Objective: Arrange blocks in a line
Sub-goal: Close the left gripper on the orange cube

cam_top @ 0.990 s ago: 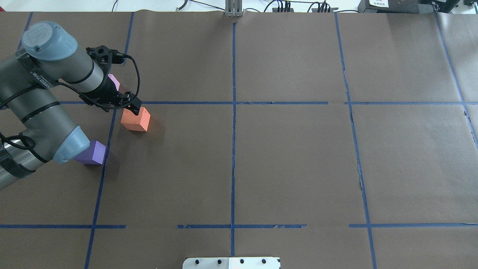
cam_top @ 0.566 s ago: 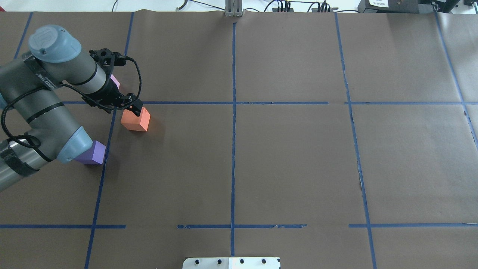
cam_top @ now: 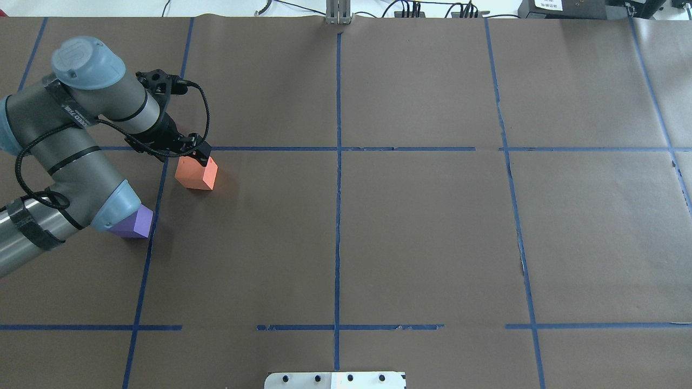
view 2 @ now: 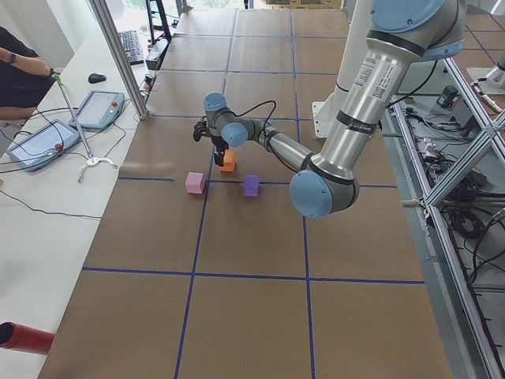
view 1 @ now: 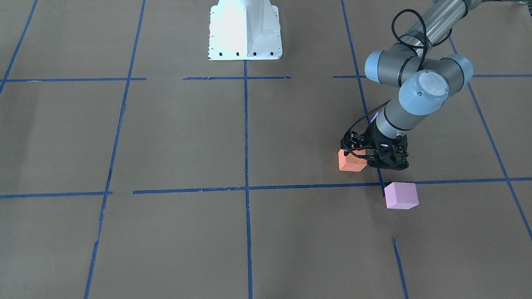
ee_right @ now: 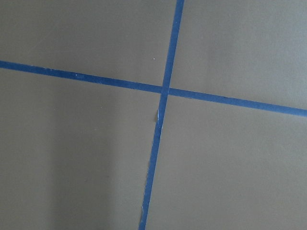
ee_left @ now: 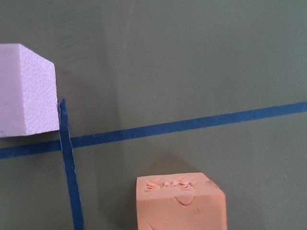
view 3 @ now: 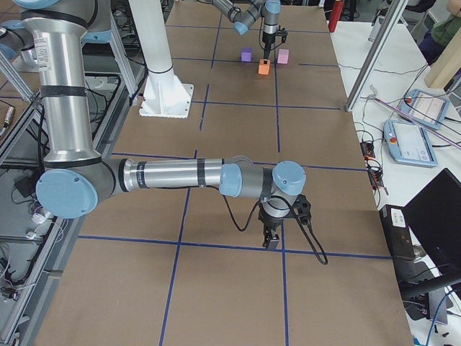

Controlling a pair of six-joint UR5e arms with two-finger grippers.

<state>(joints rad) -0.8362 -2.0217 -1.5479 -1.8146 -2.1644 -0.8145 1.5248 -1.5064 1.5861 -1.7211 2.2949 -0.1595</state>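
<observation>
Currently the left gripper is being lowered toward the orange block. Compared with a second ago, the wrist is being lowered slightly, while the block is being left unmoved, standing flat just beside the blue tape crossing. Nothing is being carried.

The left gripper is spread, though no fingers are being shown in the wrist view, only the block's dented top.

The pink block is being left just across the tape line. The violet block is being half hidden under the elbow.

The orange block is probably about to be grasped, but no line is being formed yet, as orange is sitting off to one side of the other two.

The right gripper is being held well apart, its state not readable.
</observation>
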